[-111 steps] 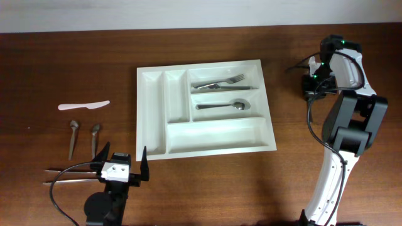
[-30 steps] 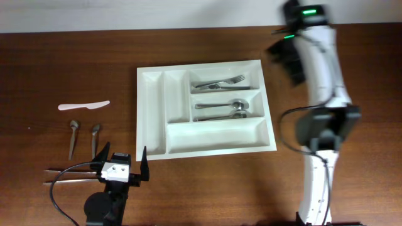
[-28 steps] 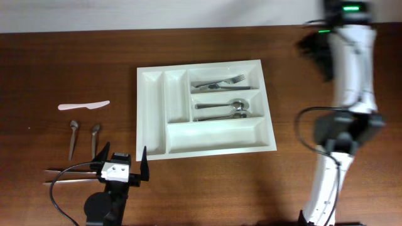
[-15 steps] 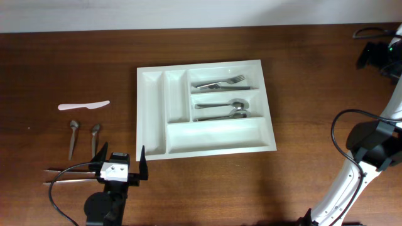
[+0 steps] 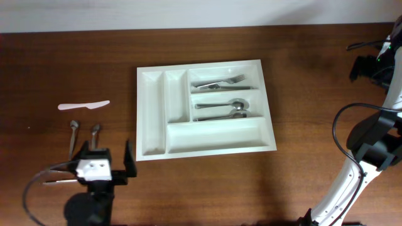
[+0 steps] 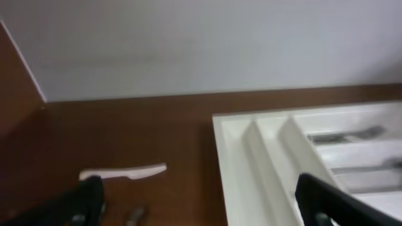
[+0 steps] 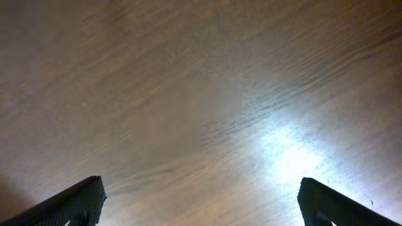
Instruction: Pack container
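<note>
Tray centred on worktop; forks and spoons in its 1 o'clock slots. Left jaws wide, empty, 7 o'clock. Right jaws wide, empty, 2 o'clock.

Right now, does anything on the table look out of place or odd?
Nothing looks spilled or damaged. Only a white plastic knife, two small spoons and two long metal utensils lie loose on the table, left of the container, not packed.
</note>
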